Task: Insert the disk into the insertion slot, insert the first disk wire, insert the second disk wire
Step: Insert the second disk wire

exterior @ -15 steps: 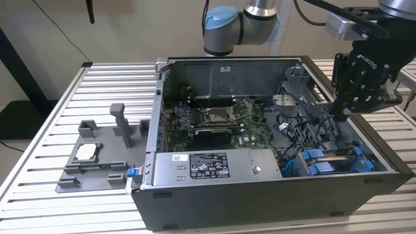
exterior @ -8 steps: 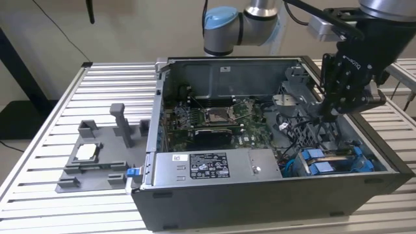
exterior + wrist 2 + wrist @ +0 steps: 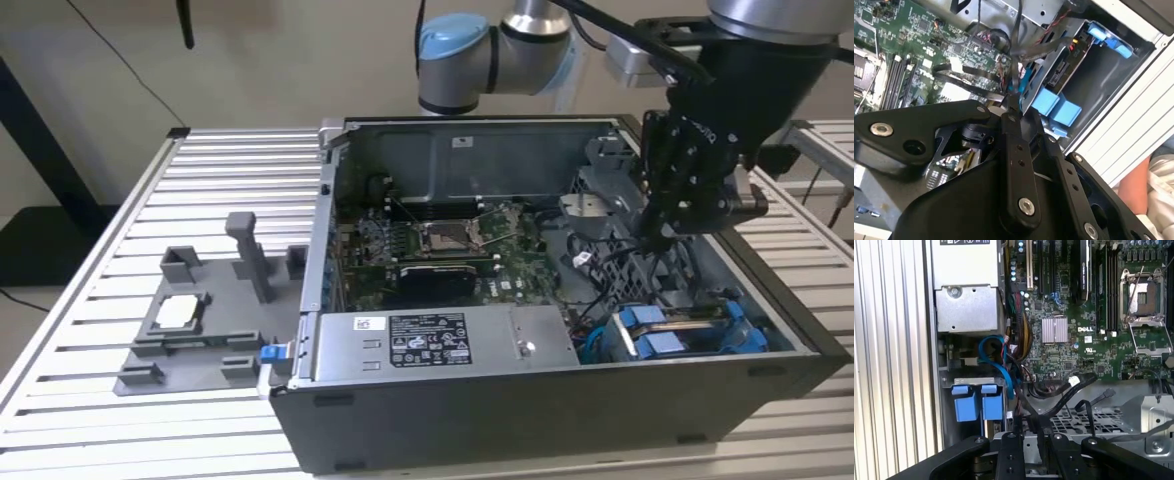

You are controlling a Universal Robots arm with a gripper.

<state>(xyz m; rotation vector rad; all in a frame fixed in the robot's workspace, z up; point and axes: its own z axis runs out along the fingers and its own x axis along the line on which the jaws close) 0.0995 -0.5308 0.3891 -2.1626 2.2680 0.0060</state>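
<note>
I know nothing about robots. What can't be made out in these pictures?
Inside of the insertion slot: exterior view, its blue tabs cover the mouth.
Where the black wires end: second wrist view, the gripper blocks them.
A person's arm: second wrist view, cut off by the picture's edge.

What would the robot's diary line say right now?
gripper: part open around black wire | disk: seated in insertion slot | computer case: open, on slatted table
</note>
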